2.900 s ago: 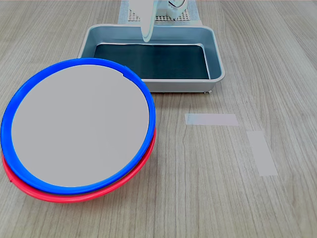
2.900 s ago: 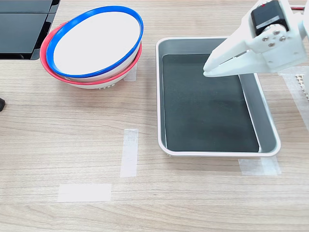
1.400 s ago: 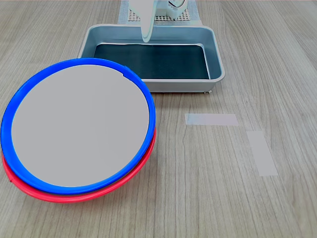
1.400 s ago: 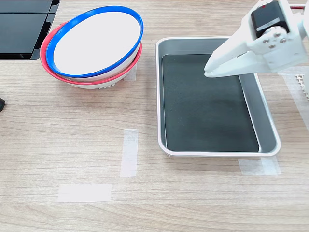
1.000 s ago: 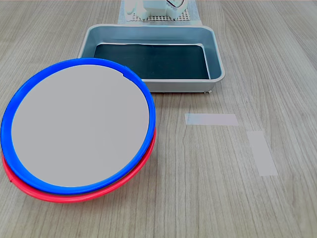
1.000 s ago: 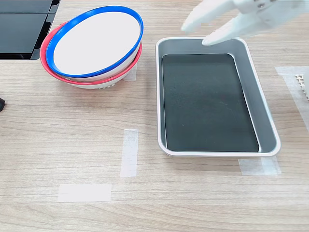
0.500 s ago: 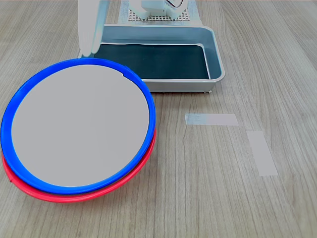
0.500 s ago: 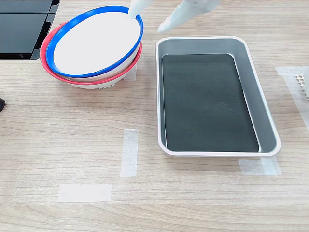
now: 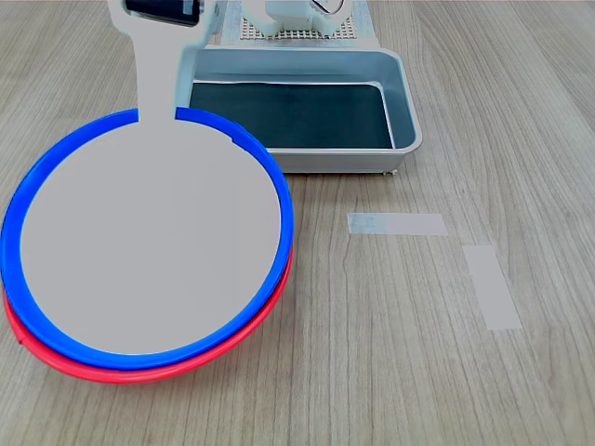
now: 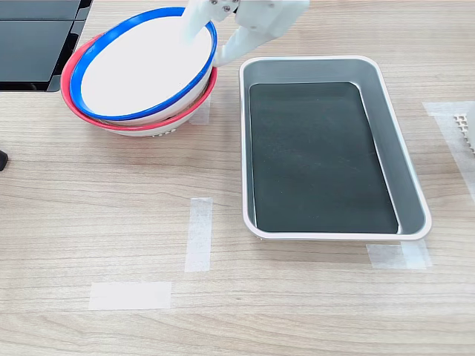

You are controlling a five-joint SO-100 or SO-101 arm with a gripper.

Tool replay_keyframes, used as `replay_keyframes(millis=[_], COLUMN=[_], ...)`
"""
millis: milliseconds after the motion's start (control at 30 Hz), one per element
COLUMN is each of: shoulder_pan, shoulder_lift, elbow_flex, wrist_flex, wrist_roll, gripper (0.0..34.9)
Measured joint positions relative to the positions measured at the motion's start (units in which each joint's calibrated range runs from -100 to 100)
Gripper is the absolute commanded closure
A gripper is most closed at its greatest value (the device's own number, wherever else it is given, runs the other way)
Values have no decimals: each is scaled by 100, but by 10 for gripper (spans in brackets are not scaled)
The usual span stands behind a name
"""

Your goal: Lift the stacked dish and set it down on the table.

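Both exterior views are bright and evenly lit from above, with sharp focus and no blur. Shadows are soft and short. The blue-rimmed dish [image 10: 141,67] looks washed-out white inside, and the metal tray [image 9: 406,102] has mild sheen on its walls.

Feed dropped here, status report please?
Pincer open, straddling blue-rimmed dish rim. Dish not lifted, stacked on red-rimmed dish. Metal tray close beside.

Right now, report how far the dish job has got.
Done: the gripper is at the blue dish, open, one finger inside the rim and one outside. In hand: no grip closed yet. Left: the blue dish sits nested on the red dish; it must be clamped, lifted and set on the table.
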Motion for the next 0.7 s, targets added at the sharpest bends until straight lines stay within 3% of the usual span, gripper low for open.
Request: replay_keyframes(millis=[100,133,200,233,700], shoulder_pan=[-18,-18,-27,-35,-106], shoulder_lift=[17,17,17,17,51], elbow_flex=[-263,-309,-408,-445,-535], wrist_flex=[98,106,114,114,131], wrist_roll=[-49,-63,-83,-93,-88], gripper=[224,248,337,346,349])
